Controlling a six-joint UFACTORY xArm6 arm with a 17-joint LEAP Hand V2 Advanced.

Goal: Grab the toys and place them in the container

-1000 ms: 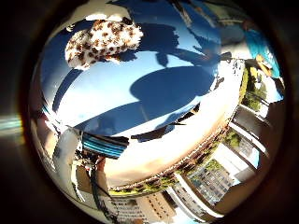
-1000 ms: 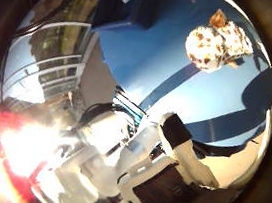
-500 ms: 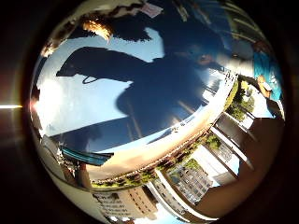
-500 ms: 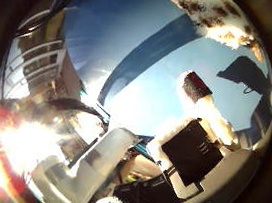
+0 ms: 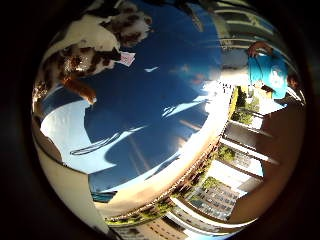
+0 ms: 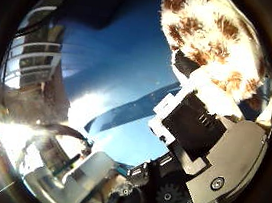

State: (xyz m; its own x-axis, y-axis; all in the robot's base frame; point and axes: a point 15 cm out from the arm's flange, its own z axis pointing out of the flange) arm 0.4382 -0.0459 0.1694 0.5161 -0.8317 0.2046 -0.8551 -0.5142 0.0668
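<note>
Blue tabletop [image 5: 165, 115]: spotted plush toy [image 6: 209, 45] touches hand [image 6: 206, 146].

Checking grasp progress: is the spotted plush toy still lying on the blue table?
Yes. The plush toy rests on the blue table; robot hand beside it.

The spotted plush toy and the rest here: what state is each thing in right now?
Spotted plush toy: lying on the blue surface, close under the palm, not lifted clear as far as the views show.
Hand: over the toy, a finger reaching against its fur; whether the fingers have closed round it cannot be told.
Blue surface: in sunlight, crossed by shadows.
Container: not in view.
</note>
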